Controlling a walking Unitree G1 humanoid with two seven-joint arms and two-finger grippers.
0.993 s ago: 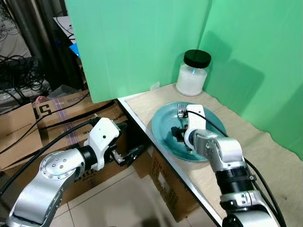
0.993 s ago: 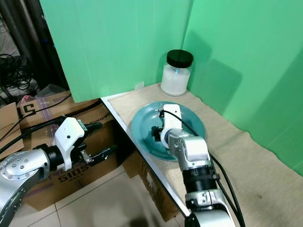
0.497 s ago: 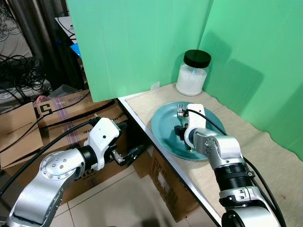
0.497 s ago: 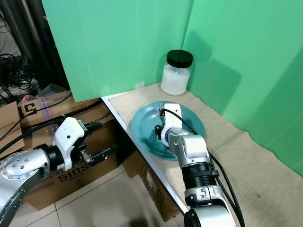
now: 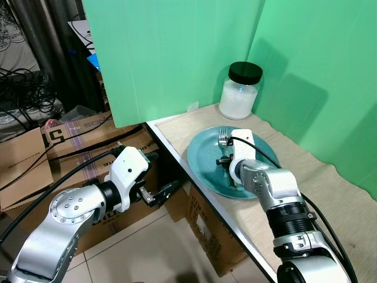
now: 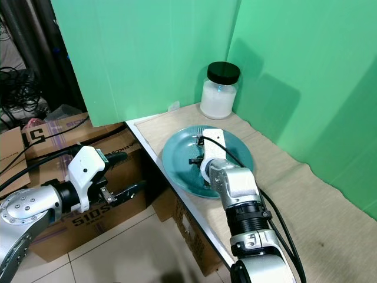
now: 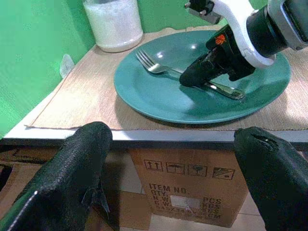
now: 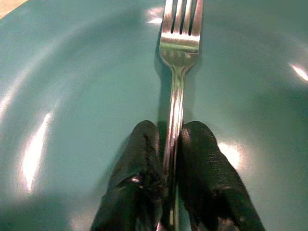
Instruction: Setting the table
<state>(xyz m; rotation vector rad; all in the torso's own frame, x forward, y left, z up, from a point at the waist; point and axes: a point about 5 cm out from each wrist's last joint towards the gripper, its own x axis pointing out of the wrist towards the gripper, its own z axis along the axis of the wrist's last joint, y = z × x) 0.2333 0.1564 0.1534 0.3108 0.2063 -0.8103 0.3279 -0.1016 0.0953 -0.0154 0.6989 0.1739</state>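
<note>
The right tool (image 8: 169, 180) is closed on the stem of the fork (image 8: 177, 82), its two fingers pinching the thin metal from either side. The fork lies in the teal plate (image 5: 203, 162), tines pointing toward the jar (image 5: 240, 91) that stands just beyond the plate's far rim.

The grip is narrow and on a smooth, slim handle, so the fork could twist or slide between the fingers on lifting. It might then drop back onto the plate, or fall past the plate's near rim, which sits close to the edge of the surface (image 5: 330, 194) with the floor below. Dragging rather than lifting could push the plate toward that edge.

The left tool (image 7: 173, 192) hangs wide open and empty, out beyond the surface edge on the plate's near side, above cardboard boxes (image 5: 35, 153) on the floor. The jar is close enough to be knocked if the fork swings forward. Green panels (image 5: 177, 53) wall in the space behind the plate.
</note>
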